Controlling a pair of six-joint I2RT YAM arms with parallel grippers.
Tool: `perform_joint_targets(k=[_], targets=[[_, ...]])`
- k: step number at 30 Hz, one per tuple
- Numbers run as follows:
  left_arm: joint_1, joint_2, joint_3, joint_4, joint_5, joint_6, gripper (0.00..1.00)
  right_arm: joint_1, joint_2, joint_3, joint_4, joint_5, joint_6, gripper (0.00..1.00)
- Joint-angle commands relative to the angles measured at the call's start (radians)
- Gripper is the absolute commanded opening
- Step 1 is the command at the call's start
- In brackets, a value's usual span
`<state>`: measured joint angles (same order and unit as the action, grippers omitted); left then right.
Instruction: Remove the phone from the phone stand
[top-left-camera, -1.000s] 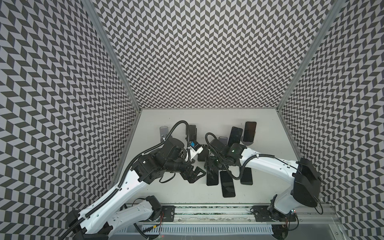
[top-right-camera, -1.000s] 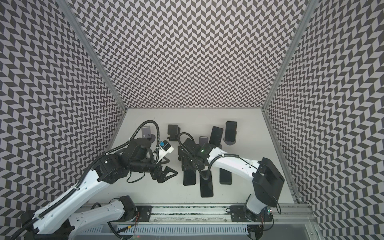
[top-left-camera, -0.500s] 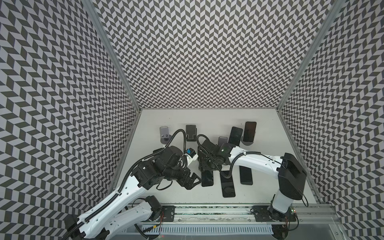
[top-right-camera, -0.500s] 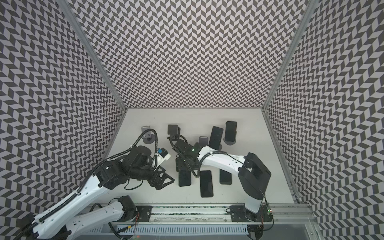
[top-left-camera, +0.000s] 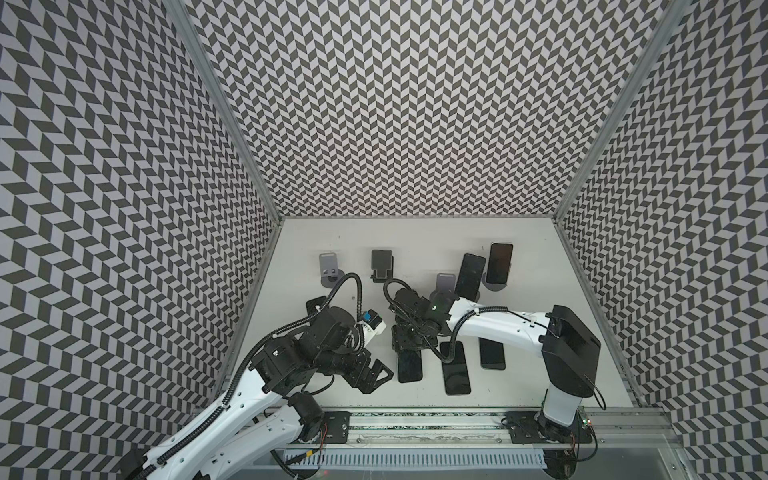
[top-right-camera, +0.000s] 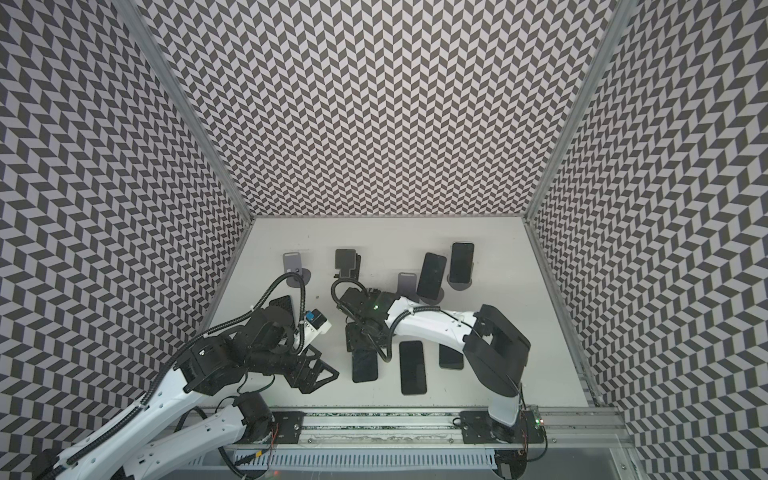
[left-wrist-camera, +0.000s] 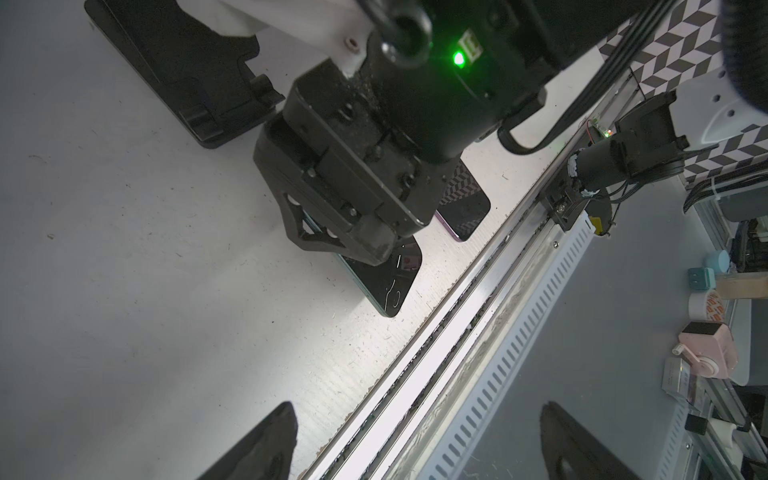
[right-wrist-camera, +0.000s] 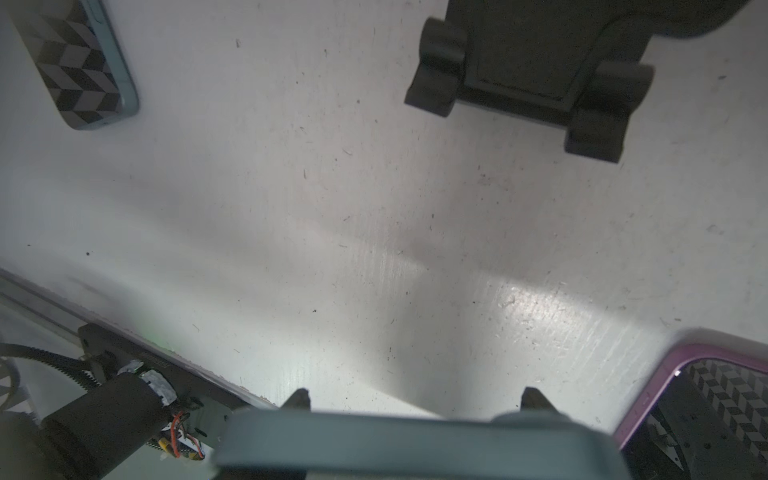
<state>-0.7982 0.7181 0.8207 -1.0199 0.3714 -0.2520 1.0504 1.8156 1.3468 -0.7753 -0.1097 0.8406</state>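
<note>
left wrist view: right fingers (left-wrist-camera: 291, 216) are clamped on a phone (left-wrist-camera: 390, 282) near the black stand (left-wrist-camera: 187, 70); left fingers (left-wrist-camera: 266, 449) are spread wide apart.

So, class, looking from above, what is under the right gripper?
A dark phone sticks out from beneath the right gripper, which grips its sides, over the white table. The phone's far end is covered by the gripper, so whether it lies flat cannot be told.
</note>
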Motion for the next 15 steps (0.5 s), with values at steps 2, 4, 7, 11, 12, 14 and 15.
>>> perform_joint_targets(k=[2, 4, 7, 11, 12, 14, 15], targets=[[-0.002, -0.012, -0.004, -0.012, 0.005, 0.013, 0.91, 0.020, 0.012, -0.009, 0.047, -0.005, 0.064, 0.63], [-0.003, -0.023, -0.009, -0.010, 0.005, 0.014, 0.91, 0.032, 0.018, -0.009, 0.051, 0.004, 0.079, 0.64], [-0.003, -0.038, -0.009, -0.014, -0.007, 0.019, 0.91, 0.041, 0.033, -0.002, 0.042, 0.013, 0.100, 0.64], [-0.003, -0.069, -0.015, -0.014, -0.015, 0.019, 0.91, 0.054, 0.055, 0.011, 0.020, 0.021, 0.118, 0.64], [-0.003, -0.080, -0.019, -0.012, -0.015, 0.020, 0.91, 0.058, 0.058, 0.010, 0.022, 0.022, 0.122, 0.64], [-0.003, -0.097, -0.022, -0.012, -0.015, 0.021, 0.91, 0.063, 0.064, 0.010, 0.021, 0.026, 0.128, 0.64], [-0.003, -0.104, -0.022, -0.014, -0.017, 0.020, 0.91, 0.067, 0.067, 0.009, 0.021, 0.028, 0.131, 0.64]])
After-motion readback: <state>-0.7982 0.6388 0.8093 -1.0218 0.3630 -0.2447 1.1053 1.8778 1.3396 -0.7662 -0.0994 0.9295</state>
